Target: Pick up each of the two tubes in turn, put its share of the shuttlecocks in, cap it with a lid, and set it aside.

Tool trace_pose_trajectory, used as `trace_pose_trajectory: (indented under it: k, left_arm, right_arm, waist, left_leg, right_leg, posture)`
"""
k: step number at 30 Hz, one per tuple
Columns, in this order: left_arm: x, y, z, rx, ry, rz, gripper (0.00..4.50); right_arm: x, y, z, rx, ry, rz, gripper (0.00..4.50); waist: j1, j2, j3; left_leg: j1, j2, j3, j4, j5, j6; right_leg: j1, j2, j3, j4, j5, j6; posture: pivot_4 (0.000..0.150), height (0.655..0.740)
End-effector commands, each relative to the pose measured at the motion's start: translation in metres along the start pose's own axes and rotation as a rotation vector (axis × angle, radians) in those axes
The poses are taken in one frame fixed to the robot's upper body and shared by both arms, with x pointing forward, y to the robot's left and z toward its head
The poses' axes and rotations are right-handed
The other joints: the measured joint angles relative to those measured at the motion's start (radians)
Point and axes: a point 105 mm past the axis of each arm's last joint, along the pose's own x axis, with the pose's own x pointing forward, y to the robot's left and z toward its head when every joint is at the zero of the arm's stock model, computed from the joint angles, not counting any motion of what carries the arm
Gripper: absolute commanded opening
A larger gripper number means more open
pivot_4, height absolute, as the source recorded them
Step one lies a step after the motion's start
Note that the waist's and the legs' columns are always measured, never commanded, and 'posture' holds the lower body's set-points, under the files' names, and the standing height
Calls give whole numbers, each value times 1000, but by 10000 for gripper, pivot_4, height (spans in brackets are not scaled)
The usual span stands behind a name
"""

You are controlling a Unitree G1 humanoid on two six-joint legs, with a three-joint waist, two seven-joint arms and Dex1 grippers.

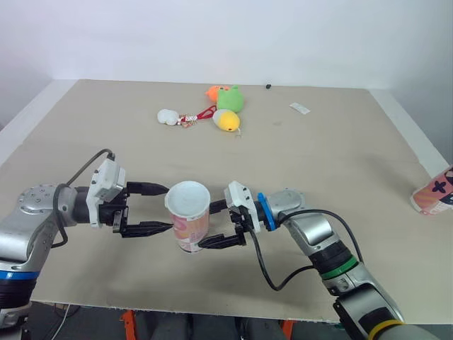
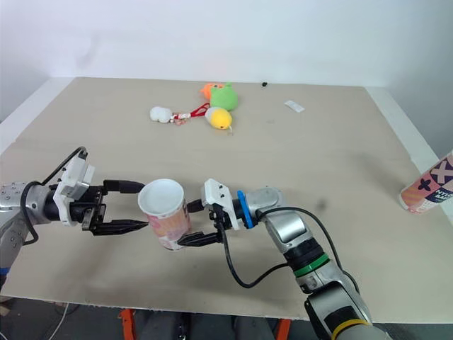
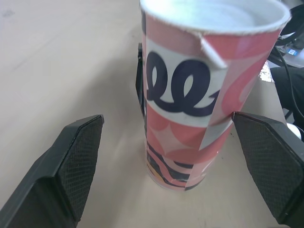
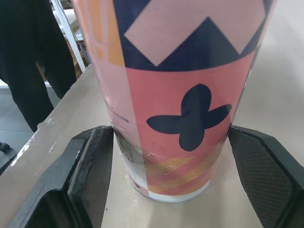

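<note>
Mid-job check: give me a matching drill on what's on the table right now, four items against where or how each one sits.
1. centre tube
2. second tube
3. yellow toy
4. left gripper

a. at the right edge of the table
b. open, a finger on either side of the centre tube
c. upright, near the front edge
d. far side, next to the green toy

Pairs: 1-c, 2-a, 3-d, 4-b
</note>
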Motion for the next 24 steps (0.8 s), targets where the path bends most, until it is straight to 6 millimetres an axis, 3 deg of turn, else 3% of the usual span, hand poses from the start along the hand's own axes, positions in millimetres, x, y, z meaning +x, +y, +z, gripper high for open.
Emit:
trace_pose_trajectory:
  k: [1,24]
  left_arm:
    - [-6,0,5,37,8,19,45000]
    - [-2,-5,-13,26,88,-3,45000]
  right_arm:
    - [3,4,3,-7,-16,31,40766]
    - [11,-9,10,-26,-2,71,40766]
  waist:
    - [0,0,0]
    - [0,0,0]
  left_leg:
    - [0,0,0,0,0,0]
    - [1,5,1,0,0,-1]
  right_leg:
    - [0,0,0,0,0,0]
    - [0,6,0,0,0,-1]
  posture:
    - [1500,7323]
    - [1500,7323]
